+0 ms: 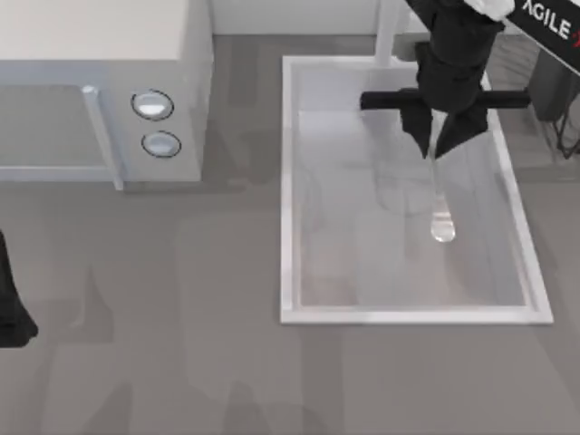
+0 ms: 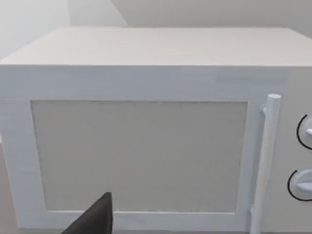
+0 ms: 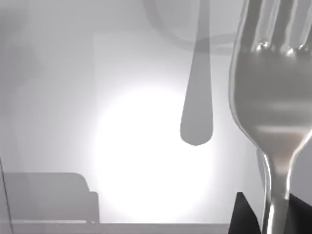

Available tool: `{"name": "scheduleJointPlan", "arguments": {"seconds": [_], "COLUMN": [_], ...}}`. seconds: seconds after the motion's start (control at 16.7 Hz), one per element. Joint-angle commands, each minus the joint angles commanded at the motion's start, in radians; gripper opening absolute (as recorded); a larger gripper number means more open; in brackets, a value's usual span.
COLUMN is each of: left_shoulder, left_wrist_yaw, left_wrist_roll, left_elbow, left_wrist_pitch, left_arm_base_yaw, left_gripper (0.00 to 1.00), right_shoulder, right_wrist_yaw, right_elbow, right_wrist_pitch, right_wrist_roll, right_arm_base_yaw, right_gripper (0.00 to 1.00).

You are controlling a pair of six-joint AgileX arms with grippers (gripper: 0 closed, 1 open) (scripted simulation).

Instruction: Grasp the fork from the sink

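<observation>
The silver fork [image 1: 441, 210] hangs over the right half of the pale sink [image 1: 288, 181], its widened handle end toward the sink's near rim. My right gripper [image 1: 438, 145] is shut on the fork just behind the tines. In the right wrist view the fork [image 3: 273, 97] stands close up, its neck pinched between the dark fingers [image 3: 243, 217], and its shadow falls apart from it on the basin floor. My left arm [image 1: 11, 308] is parked at the table's left edge.
A boxy white microwave [image 1: 91, 91] with two knobs stands at the back left and faces the left wrist camera as the microwave [image 2: 146, 146]. A white faucet post [image 1: 388, 36] rises behind the sink's far rim. Grey tabletop lies in front.
</observation>
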Motion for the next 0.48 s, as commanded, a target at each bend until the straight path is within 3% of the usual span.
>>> {"name": "scheduleJointPlan", "arguments": {"seconds": [0.48], "left_shoulder": [0.000], "left_wrist_yaw": [0.000], "left_wrist_roll": [0.000], "left_elbow": [0.000], "left_wrist_pitch": [0.000], "left_arm_base_yaw": [0.000], "left_gripper": [1.00], "right_shoulder": [-0.039], "right_wrist_yaw": [-0.002], "right_elbow": [-0.030], "right_wrist_pitch": [-0.005], "right_wrist_roll": [-0.023], "right_arm_base_yaw": [-0.022], "right_gripper": [0.00]}}
